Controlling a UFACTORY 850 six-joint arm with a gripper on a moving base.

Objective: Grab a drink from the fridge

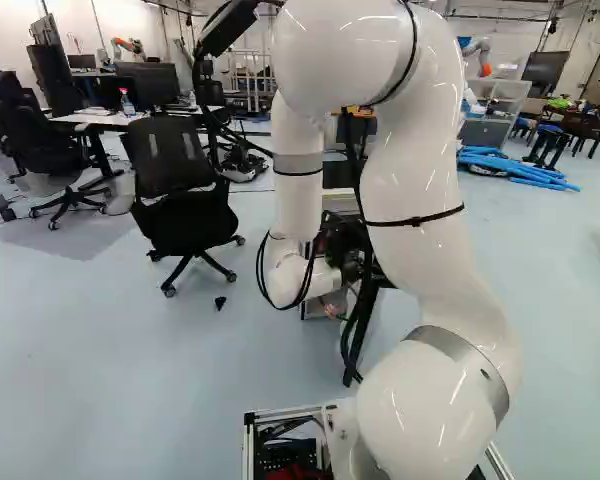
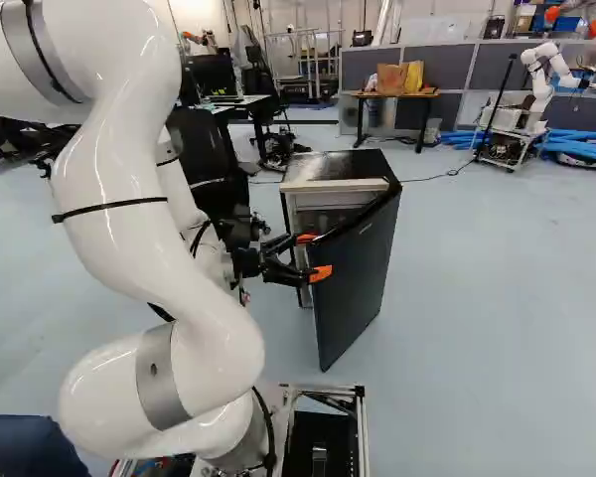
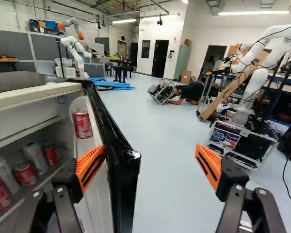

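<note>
Gripper wide, unloaded, astride the open door; red can at the door's inner face; more cans along the shelf's front edge in the fridge; probably full, weighty, slick, thin-walled; grip mid-body, gently.

fridge door: black | 4 cans: red (white markings too) | 2 cans: silver | pads: orange | arm: white, grey bands | floor: pale blue
</note>
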